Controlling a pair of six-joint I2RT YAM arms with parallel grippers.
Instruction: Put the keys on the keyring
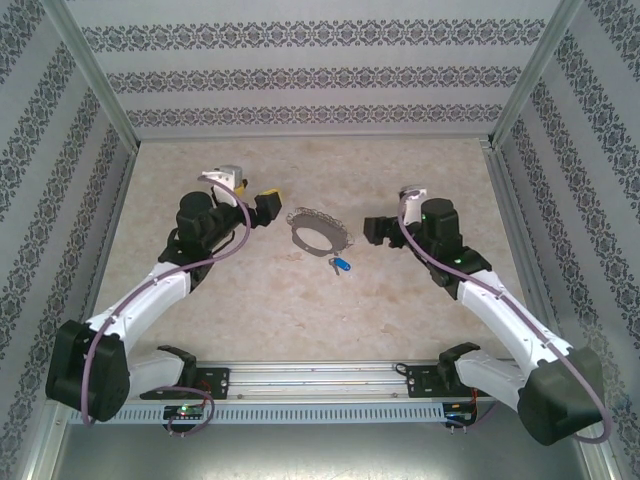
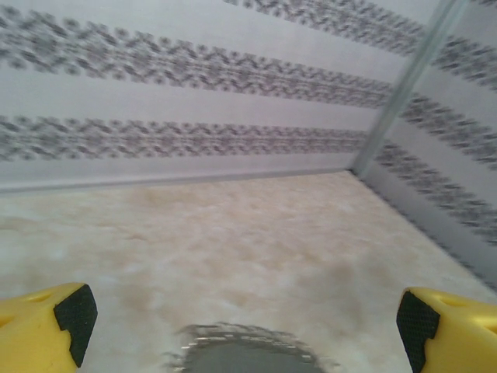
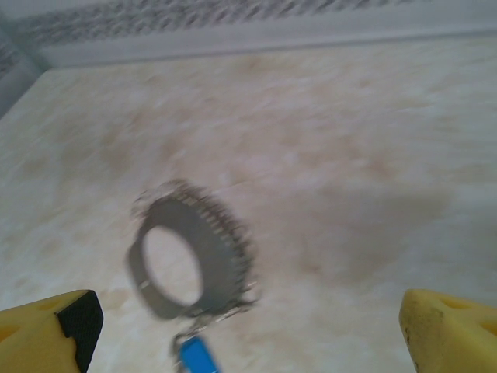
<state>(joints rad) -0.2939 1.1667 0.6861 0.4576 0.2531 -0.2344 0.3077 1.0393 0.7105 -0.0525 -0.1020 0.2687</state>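
**Fig.** Keyring (image 1: pixel 318 232) lying flat near the middle of the table (image 1: pixel 420 320), between the two claws. Left claw (image 1: pixel 268 209) wide and empty, just beside the ring's left rim. Right claw (image 1: pixel 373 230) likewise wide and empty, near the right rim. Blue-headed key (image 1: pixel 340 265) lies just beside the ring's near-right edge; whether it is threaded on cannot be told. For a sound step, one claw should pin the ring while the other pinches the key by its head, blade free. No brand, label or writing is legible.
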